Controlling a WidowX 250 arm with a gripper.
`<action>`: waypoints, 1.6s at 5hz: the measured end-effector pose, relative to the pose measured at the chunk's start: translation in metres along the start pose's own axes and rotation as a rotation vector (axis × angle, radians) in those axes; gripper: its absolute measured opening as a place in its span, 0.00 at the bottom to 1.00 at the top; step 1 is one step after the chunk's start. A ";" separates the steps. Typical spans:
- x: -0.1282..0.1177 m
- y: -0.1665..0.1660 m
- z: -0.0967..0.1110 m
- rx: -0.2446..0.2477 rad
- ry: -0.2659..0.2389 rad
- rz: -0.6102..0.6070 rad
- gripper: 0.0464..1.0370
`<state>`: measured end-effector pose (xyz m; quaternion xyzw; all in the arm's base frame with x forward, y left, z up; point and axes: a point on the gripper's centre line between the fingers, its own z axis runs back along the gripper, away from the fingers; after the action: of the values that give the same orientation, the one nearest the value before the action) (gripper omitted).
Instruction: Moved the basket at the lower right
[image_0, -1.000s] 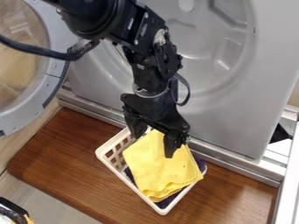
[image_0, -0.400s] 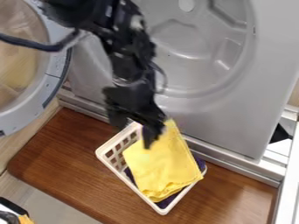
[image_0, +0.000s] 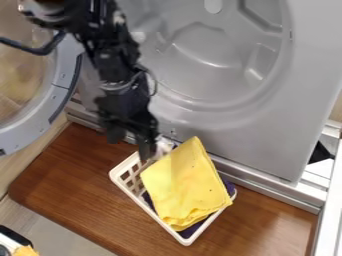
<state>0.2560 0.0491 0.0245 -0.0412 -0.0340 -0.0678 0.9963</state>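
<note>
Well, basket (image_0: 186, 241): set aslant on the worktop (image_0: 73, 185)
Yellow cloth (image_0: 187, 185): folded, laid over purple fabric (image_0: 230, 187) inside the basket
Tool (image_0: 129, 148): held with fingers spread, near the basket's upper-left end

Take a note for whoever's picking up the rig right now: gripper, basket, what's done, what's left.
Gripper: open, by the basket's upper-left end, holding nothing.
Basket: on the wooden board, lower middle of the view, with a folded yellow cloth over a dark purple one.
Done: basket isn't at the lower right, so the move looks unfinished.
Left: probably grip the rim and shift it there.
</note>
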 end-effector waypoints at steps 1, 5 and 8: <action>0.002 0.005 -0.016 -0.021 0.037 -0.005 0.96; 0.002 0.018 -0.061 -0.045 0.103 0.037 0.89; 0.004 0.013 -0.064 -0.010 0.130 0.061 0.11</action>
<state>0.2654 0.0556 -0.0397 -0.0429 0.0325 -0.0401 0.9977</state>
